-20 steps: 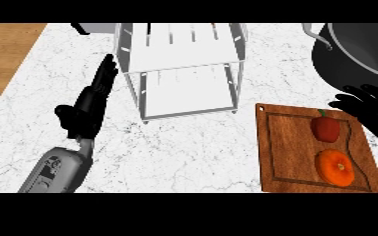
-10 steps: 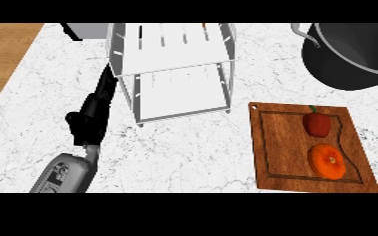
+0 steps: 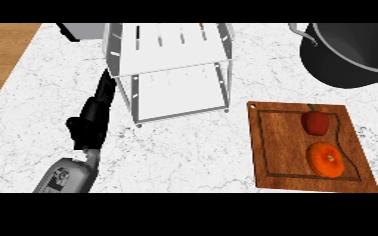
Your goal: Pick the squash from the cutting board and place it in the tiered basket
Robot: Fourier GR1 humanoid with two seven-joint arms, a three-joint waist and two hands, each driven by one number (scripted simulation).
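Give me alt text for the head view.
An orange squash and a red pepper lie on a wooden cutting board at right. A white tiered basket stands mid-counter, the left hand open beside it, a dark pot at upper right.

Open marble counter [image 3: 192, 145] lies between the white tiered basket [image 3: 173, 70] and the wooden cutting board [image 3: 306, 142], giving a hand room to pass. At 2 o'clock a dark pot [image 3: 343, 55] stands close above the board's far edge. At 9 o'clock the left hand [image 3: 94, 117] rests, fingers straight, just beside the basket's left posts. On the board, a red pepper [image 3: 316, 122] sits just beyond the orange squash [image 3: 325, 160].
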